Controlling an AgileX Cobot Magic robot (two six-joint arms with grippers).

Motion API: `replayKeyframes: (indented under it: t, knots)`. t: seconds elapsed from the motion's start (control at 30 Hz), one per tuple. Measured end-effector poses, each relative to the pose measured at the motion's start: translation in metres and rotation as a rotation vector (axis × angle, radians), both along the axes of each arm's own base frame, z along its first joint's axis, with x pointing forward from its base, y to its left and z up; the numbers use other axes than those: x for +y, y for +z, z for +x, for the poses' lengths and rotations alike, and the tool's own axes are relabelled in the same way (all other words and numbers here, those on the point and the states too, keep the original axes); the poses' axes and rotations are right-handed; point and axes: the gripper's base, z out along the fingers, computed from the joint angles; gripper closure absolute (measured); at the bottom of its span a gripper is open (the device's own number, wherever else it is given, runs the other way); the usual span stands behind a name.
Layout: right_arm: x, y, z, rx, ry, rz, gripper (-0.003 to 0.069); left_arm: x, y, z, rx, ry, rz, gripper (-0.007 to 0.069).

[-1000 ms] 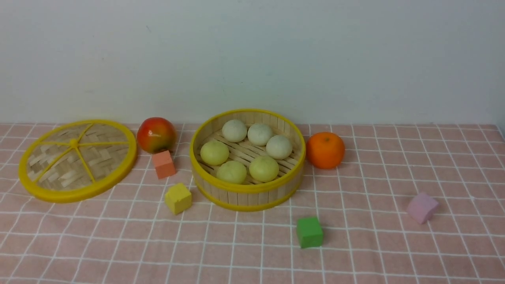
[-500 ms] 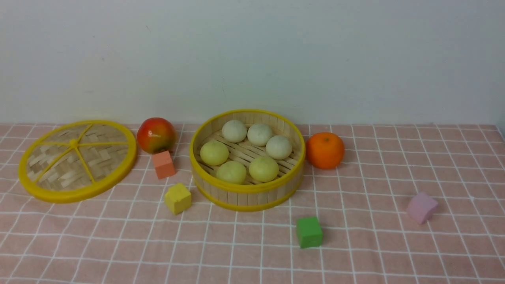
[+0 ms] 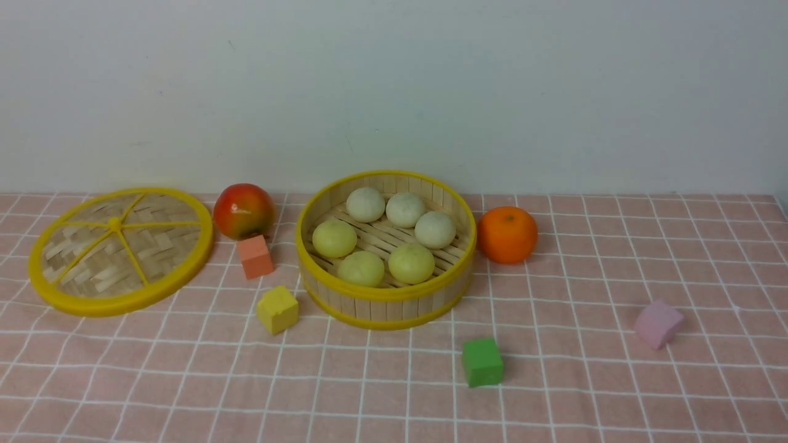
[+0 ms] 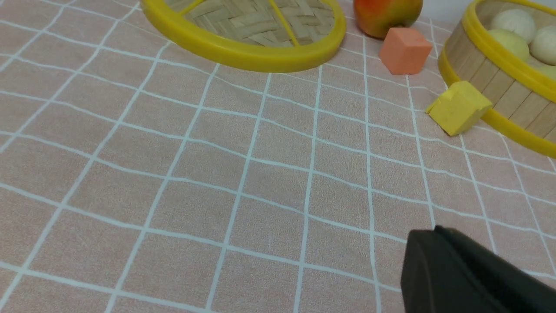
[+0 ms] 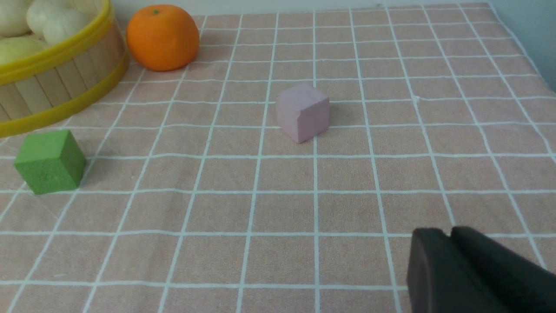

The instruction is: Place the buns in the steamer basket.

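Nothing has moved since prev frame — six buns (image 3: 385, 235) sit in upright steamer basket (image 3: 386, 294); only wrist views show left gripper (image 4: 438, 243) and right gripper (image 5: 449, 237), both seemingly closed, empty.

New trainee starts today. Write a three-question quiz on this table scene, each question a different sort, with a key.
1. Count: how many buns lie inside the steamer basket?
2. True or false: the lid sits on top of the basket.
3. Multiple choice: which block lies nearest the orange in the front view? A) green block B) yellow block C) salmon block

Key:
1. Six, three pale yellow and three off-white.
2. False; it lies on the cloth, left of the apple.
3. A.
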Motion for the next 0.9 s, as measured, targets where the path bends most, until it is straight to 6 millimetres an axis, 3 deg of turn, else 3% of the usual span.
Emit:
replayKeyframes:
  t: [0.9]
  knots:
    - [0.0, 0.0001, 0.0, -0.001, 0.0, 0.0, 0.0564, 0.0, 0.0, 0.0, 0.0, 0.0, 0.0, 0.062]
